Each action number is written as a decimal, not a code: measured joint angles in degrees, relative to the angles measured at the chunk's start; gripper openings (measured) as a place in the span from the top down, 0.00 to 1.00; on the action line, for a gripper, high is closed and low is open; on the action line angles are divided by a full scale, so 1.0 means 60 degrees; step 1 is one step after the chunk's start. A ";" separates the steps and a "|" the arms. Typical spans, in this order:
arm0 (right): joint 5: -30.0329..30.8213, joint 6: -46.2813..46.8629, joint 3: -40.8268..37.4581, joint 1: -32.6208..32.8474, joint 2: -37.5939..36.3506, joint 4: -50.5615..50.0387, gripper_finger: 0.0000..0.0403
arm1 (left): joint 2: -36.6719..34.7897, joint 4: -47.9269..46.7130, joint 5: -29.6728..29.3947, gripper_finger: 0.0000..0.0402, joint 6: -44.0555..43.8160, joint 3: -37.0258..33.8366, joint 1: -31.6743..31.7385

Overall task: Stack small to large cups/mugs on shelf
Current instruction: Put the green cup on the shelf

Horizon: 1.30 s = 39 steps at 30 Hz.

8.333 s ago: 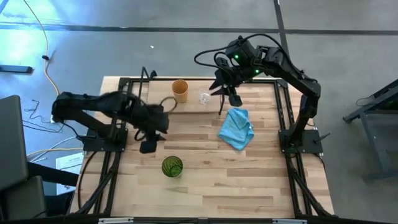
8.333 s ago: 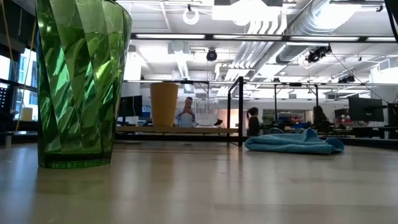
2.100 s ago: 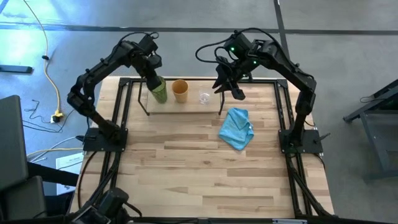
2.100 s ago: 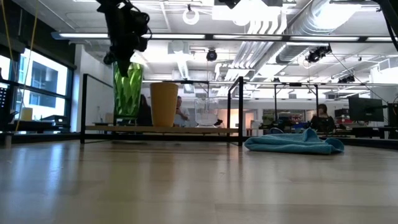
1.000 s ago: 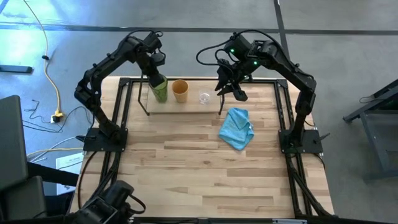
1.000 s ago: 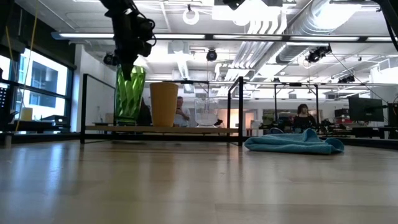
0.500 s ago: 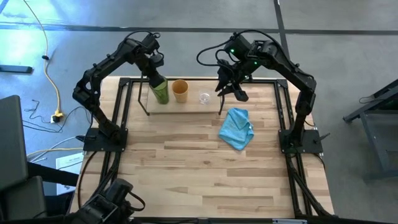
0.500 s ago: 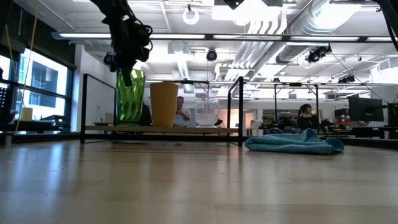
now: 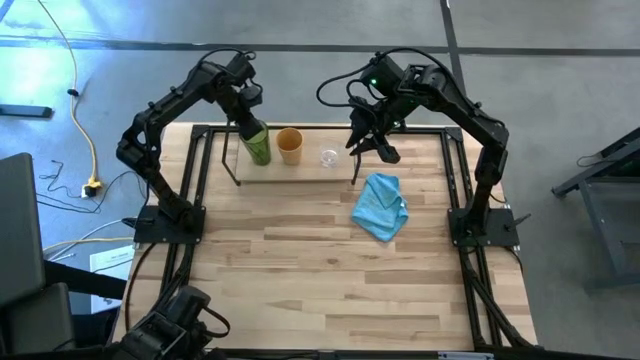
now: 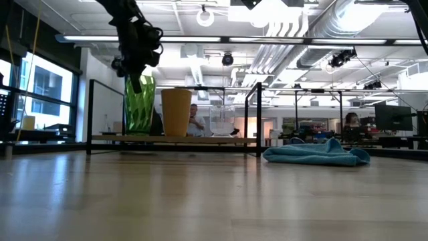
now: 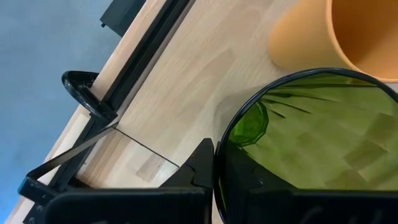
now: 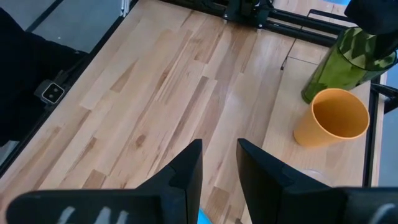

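On the low wooden shelf (image 10: 200, 139) at the table's far edge stand three cups in a row. The green cup (image 9: 257, 146) is at the left, the orange cup (image 9: 290, 146) in the middle and the small clear glass cup (image 9: 329, 156) at the right. My left gripper (image 9: 247, 112) reaches down from above and is shut on the green cup (image 10: 139, 104). My right gripper (image 9: 376, 148) hangs open in the air by the shelf's right end, holding nothing. Its wrist view takes in the orange cup (image 12: 333, 118) and the green cup (image 12: 348, 59). My left gripper grips the green cup's rim (image 11: 216, 163) at the side away from the orange cup. One finger (image 11: 200, 168) is outside the wall and one inside. The fingers point down from above. The cup stands upright with its base at the shelf board; whether it rests there I cannot tell.
A light blue cloth (image 9: 381, 207) lies crumpled on the tabletop just in front of the shelf's right end. Black rod uprights (image 10: 257, 117) stand at the shelf's ends. The wide wooden tabletop (image 9: 330, 290) stretches toward the near edge.
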 joint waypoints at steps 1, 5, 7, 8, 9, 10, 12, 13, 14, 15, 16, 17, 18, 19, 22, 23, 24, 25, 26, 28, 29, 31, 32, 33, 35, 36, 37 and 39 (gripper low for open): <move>0.0000 0.0000 0.0000 0.0003 0.0000 0.0000 0.77 | 0.0000 -0.0024 0.0003 1.00 -0.0013 0.0000 0.0010; 0.0000 -0.0004 0.0000 -0.0001 0.0000 0.0000 0.77 | 0.0000 -0.0063 -0.0076 1.00 -0.0107 0.0001 0.0007; 0.0000 0.0000 0.0000 -0.0001 0.0000 0.0000 0.77 | 0.0004 -0.0084 -0.0080 1.00 -0.0131 0.0000 0.0007; 0.0000 -0.0003 0.0000 0.0000 0.0000 0.0000 0.77 | 0.0004 -0.0102 -0.0077 1.00 -0.0149 0.0000 0.0007; 0.0000 -0.0001 0.0000 0.0002 0.0000 -0.0002 0.77 | 0.0007 -0.0129 -0.0077 1.00 -0.0153 0.0000 0.0007; 0.0000 -0.0004 0.0000 0.0001 0.0000 0.0000 0.77 | 0.0007 -0.0151 -0.0080 1.00 -0.0164 0.0000 0.0007; 0.0000 0.0000 0.0000 -0.0001 0.0000 0.0000 0.77 | 0.0011 -0.0198 -0.0086 1.00 -0.0193 0.0000 0.0007; -0.0004 0.0000 0.0000 -0.0001 0.0000 -0.0003 0.77 | 0.0011 -0.0210 -0.0079 1.00 -0.0193 0.0000 0.0007; -0.0011 0.0000 0.0000 -0.0001 0.0000 -0.0004 0.77 | 0.0012 -0.0232 -0.0076 1.00 -0.0193 0.0000 0.0008; -0.0027 0.0000 0.0000 -0.0001 0.0000 -0.0001 0.77 | 0.0015 -0.0244 -0.0073 0.99 -0.0193 0.0000 0.0011; -0.0039 0.0000 0.0000 -0.0001 0.0000 -0.0004 0.77 | 0.0015 -0.0254 -0.0077 0.99 -0.0193 -0.0004 0.0011; -0.0045 0.0000 0.0000 0.0001 0.0000 -0.0003 0.77 | 0.0015 -0.0265 -0.0077 0.98 -0.0193 -0.0004 0.0011; -0.0050 0.0000 0.0000 -0.0001 0.0000 -0.0003 0.77 | 0.0018 -0.0272 -0.0084 0.97 -0.0193 -0.0004 0.0011; -0.0062 0.0000 0.0000 -0.0001 0.0000 -0.0004 0.77 | 0.0014 -0.0276 -0.0107 0.97 -0.0191 -0.0007 0.0011; -0.0069 0.0000 0.0000 -0.0001 0.0000 -0.0004 0.77 | -0.0004 -0.0296 -0.0110 0.97 -0.0193 -0.0011 0.0018; -0.0069 0.0000 0.0000 -0.0001 0.0000 -0.0006 0.77 | -0.0009 -0.0301 -0.0090 0.97 -0.0193 -0.0011 0.0018; -0.0069 0.0000 0.0000 -0.0001 0.0000 -0.0006 0.77 | -0.0016 -0.0310 -0.0071 0.98 -0.0193 -0.0012 0.0018; -0.0069 0.0000 0.0000 -0.0001 0.0000 -0.0007 0.77 | -0.0018 -0.0322 -0.0032 0.98 -0.0192 -0.0015 0.0014; -0.0069 0.0000 0.0000 0.0001 0.0000 -0.0007 0.77 | -0.0022 -0.0324 0.0003 0.98 -0.0189 -0.0015 0.0012; -0.0069 0.0000 0.0000 0.0003 0.0000 -0.0007 0.77 | -0.0022 -0.0327 0.0063 0.98 -0.0189 -0.0015 0.0010; -0.0069 0.0000 0.0000 0.0000 0.0000 -0.0007 0.77 | -0.0022 -0.0327 0.0069 0.98 -0.0189 -0.0015 0.0018; -0.0069 0.0000 0.0000 -0.0001 0.0000 -0.0007 0.77 | -0.0022 -0.0324 0.0076 0.97 -0.0193 -0.0015 0.0021; -0.0069 0.0003 0.0000 -0.0001 0.0000 -0.0007 0.77 | -0.0018 -0.0328 0.0063 0.96 -0.0190 -0.0018 0.0019; -0.0069 0.0001 0.0000 -0.0001 0.0000 -0.0007 0.77 | 0.0000 -0.0380 0.0050 0.95 -0.0189 -0.0043 0.0018; -0.0071 0.0001 0.0000 0.0001 0.0000 -0.0011 0.77 | 0.0078 -0.0479 0.0084 0.94 -0.0193 -0.0091 0.0016; -0.0070 0.0000 0.0000 0.0001 0.0000 -0.0011 0.77 | 0.0073 -0.0417 0.0091 0.94 -0.0193 -0.0081 0.0007; -0.0071 0.0003 0.0000 0.0002 0.0000 -0.0011 0.77 | 0.0035 -0.0416 0.0105 0.93 -0.0189 -0.0064 0.0007; -0.0069 0.0000 0.0000 -0.0001 0.0000 -0.0015 0.77 | 0.0005 -0.0410 0.0106 0.92 -0.0191 -0.0058 0.0011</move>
